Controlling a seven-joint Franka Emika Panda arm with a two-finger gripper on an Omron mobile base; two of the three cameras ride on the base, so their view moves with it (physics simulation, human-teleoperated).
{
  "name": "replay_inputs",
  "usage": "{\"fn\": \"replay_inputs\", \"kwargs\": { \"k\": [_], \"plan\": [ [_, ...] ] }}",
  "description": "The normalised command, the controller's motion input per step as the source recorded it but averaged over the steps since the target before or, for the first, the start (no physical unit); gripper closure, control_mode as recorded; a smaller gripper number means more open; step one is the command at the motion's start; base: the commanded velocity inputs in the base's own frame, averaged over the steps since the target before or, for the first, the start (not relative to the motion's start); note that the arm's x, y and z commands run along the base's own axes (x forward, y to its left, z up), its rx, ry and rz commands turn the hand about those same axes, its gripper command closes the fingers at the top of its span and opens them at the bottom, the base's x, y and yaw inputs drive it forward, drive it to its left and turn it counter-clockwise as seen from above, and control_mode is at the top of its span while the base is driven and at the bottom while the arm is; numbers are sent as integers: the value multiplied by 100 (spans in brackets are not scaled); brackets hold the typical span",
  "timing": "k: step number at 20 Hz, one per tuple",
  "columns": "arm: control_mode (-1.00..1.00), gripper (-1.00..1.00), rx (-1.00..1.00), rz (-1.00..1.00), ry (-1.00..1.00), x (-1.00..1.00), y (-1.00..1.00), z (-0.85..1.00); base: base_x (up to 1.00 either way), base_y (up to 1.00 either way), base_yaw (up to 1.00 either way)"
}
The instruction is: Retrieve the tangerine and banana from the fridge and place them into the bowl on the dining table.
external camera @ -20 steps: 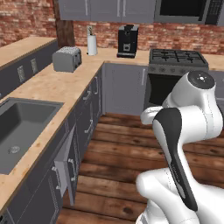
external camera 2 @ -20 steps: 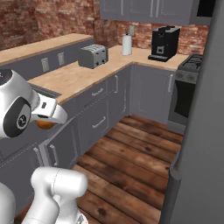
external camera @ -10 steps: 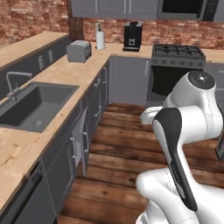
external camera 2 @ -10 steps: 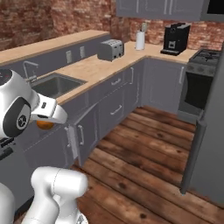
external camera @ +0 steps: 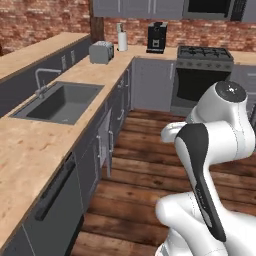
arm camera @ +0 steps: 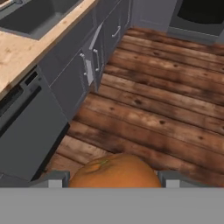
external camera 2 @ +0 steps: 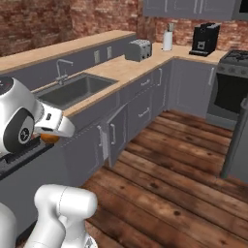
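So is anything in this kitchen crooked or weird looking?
One cabinet door under the counter, just past the sink, hangs ajar while the others sit flush. Also, the tangerine rides between the gripper's fingers above the wooden floor. Nothing looks spilled or broken.

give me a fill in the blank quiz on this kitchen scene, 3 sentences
1. The gripper holds the ____ between its two fingers.
2. The sink is set into the ____ counter.
3. On the far counter, the toaster stands to the ____ of the black coffee machine.

Missing words: tangerine; wooden; left
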Motion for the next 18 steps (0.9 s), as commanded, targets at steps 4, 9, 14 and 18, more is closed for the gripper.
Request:
{"fn": "replay_inputs", "kwargs": {
  "k": [4,9,14,18],
  "plan": [
    [100,100,0,0,0,0,0,0,-54,74,0],
    [100,100,0,0,0,0,0,0,-49,71,-8],
    [100,100,0,0,0,0,0,0,-58,57,-16],
    [100,100,0,0,0,0,0,0,-79,31,-20]
  ]
}}
